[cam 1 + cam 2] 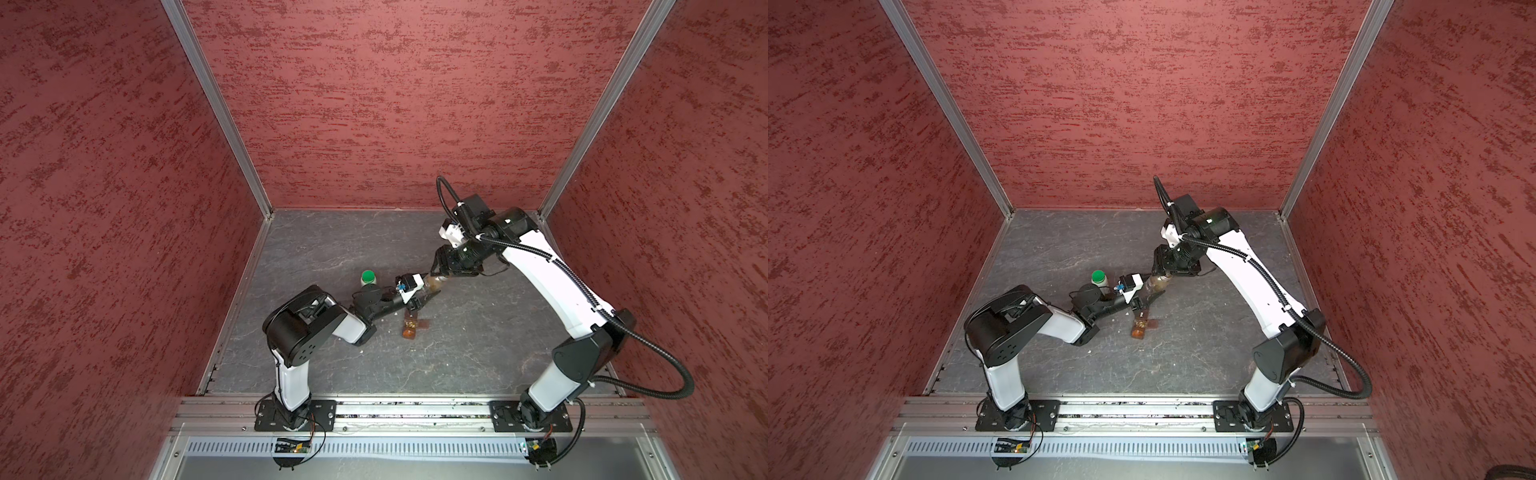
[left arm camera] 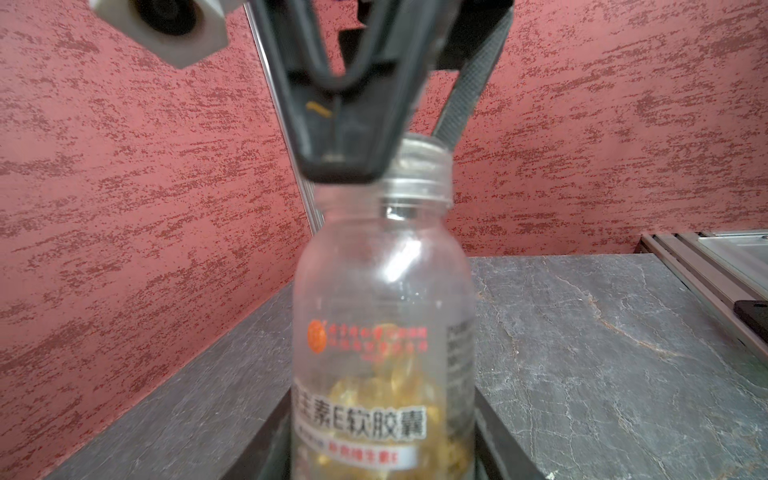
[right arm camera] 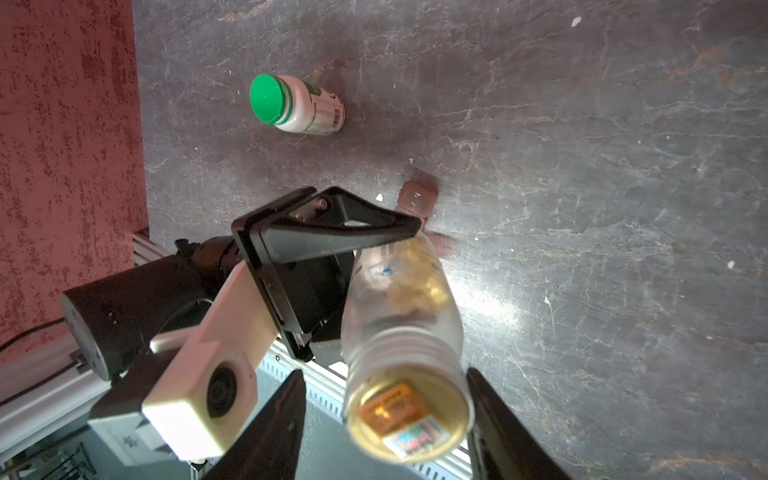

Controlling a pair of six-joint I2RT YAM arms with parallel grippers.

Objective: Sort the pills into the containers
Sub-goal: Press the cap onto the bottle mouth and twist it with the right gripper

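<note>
Pinches a clear bottle (image 2: pixel 382 291) by its body with the left gripper (image 1: pixel 430 287). Presses one black finger (image 3: pixel 332 232) flat against the side in the right wrist view, and fills the space between both fingers with the bottle in the left wrist view. Holds it tilted over the table (image 1: pixel 457 353), with the lidded neck pointing up toward the right gripper (image 3: pixel 384 372). Cannot tell whether the base touches the table.

Straddles that neck with the right gripper, fingers (image 3: pixel 278 419) spread. Leaves a plain gap on one side and sets the other finger just beside or against the rim, cannot tell which. Clamps nothing there.

Carries the pills (image 2: pixel 386 390), glossy yellow capsules, heaped in the bottom part of the clear bottle behind its printed label.

Has the containers (image 1: pixel 410 328), a narrow see-through brown strip of square cells, flat on the table, just beside and partly under the left gripper in both top views. Has one lid (image 1: pixel 424 327) swung out sideways. Shows yellow-orange patches in the strip, too small to tell as pills. Hides most of the strip behind the left finger in the right wrist view, with only an end cell sticking out.

Stands a white bottle (image 1: pixel 368 279) with a green cap (image 3: pixel 268 97) upright on the table, near the left arm's wrist and apart from the containers.
</note>
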